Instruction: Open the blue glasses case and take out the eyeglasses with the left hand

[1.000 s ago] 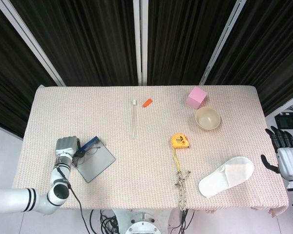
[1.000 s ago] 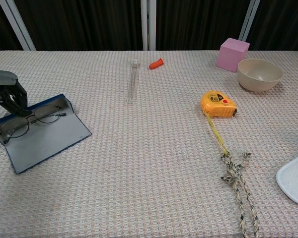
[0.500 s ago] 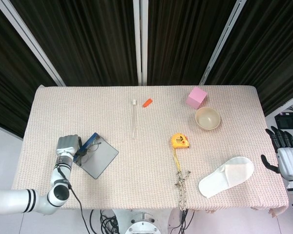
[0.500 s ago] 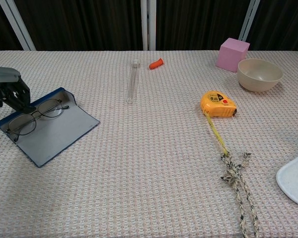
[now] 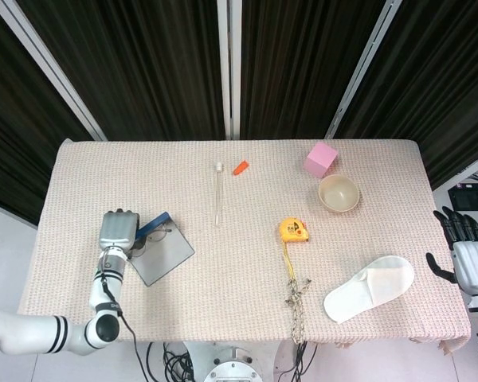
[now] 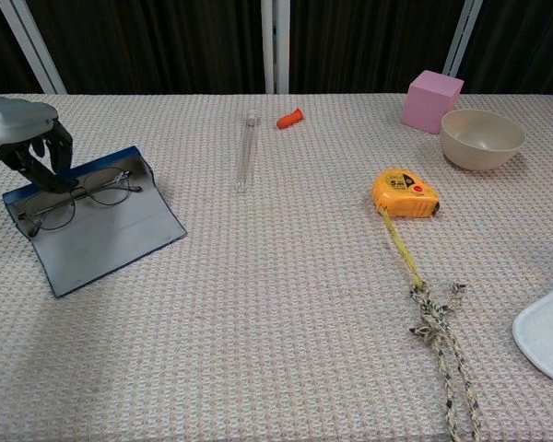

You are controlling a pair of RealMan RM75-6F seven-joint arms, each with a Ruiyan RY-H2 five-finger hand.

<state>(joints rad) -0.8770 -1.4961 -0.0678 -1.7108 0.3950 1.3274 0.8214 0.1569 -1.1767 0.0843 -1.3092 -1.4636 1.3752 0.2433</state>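
Observation:
The blue glasses case (image 6: 111, 235) lies open at the table's left side, grey lining up, its blue back wall (image 5: 154, 224) raised. The thin-framed eyeglasses (image 6: 85, 194) rest inside along that wall, also seen as eyeglasses (image 5: 149, 237) from above. My left hand (image 6: 26, 131) reaches down at the case's left rear corner, and its dark fingertips (image 6: 55, 175) curl onto the case's blue back wall. From the head view the left hand (image 5: 117, 231) covers that corner. My right hand (image 5: 464, 256) hangs off the table's right edge, fingers spread, holding nothing.
A clear tube (image 6: 246, 152) and an orange cap (image 6: 290, 118) lie at centre back. A yellow tape measure (image 6: 405, 193) with a knotted rope (image 6: 438, 327) sits right of centre. A pink cube (image 6: 432, 99), a beige bowl (image 6: 482, 138) and a white slipper (image 5: 370, 287) occupy the right side.
My left hand has moved farther from me and a little right. The open case with the glasses in it has shifted and turned along with it. The right hand is still.

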